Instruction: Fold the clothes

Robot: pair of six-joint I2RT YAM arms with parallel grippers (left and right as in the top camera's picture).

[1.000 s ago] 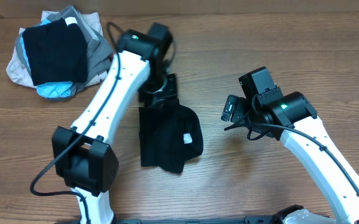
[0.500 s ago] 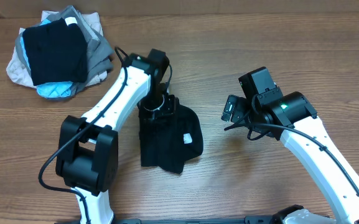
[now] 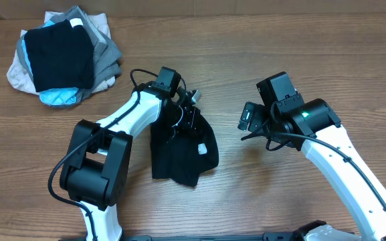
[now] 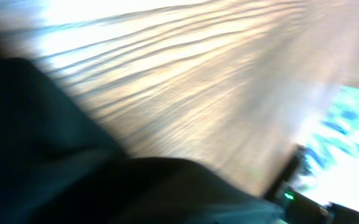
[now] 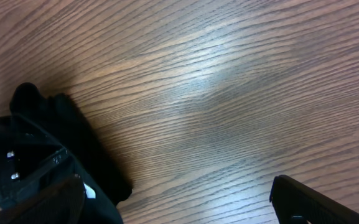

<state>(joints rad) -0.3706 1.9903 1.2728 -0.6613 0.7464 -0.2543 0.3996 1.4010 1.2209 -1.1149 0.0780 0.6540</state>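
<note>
Shirt (image 3: pixel 179 152): black, crumpled lengthwise at mid-worktop (image 3: pixel 246 201), small white mark showing on its right side.
Left gripper (image 3: pixel 190 115): shut over the shirt, not gripping it — wrist view blurred, dark cloth filling its lower left.
Right gripper (image 3: pixel 246 118): released, jaws wide, over bare wood just right of the shirt, touching nothing.
Pile of garments (image 3: pixel 62 57): far left corner — well apart from the shirt.
Open room: bare wood between shirt and right gripper.

A wooden table (image 3: pixel 259 47) with a pronounced brown grain is seen filling nearly every view. A pale strip (image 3: pixel 179 7) is glimpsed along its far edge (wall or floor cannot be told). In the left wrist view the wood is washed out by bright glare. A pile of garments (image 3: pixel 59 57) is seen at a far corner.
</note>
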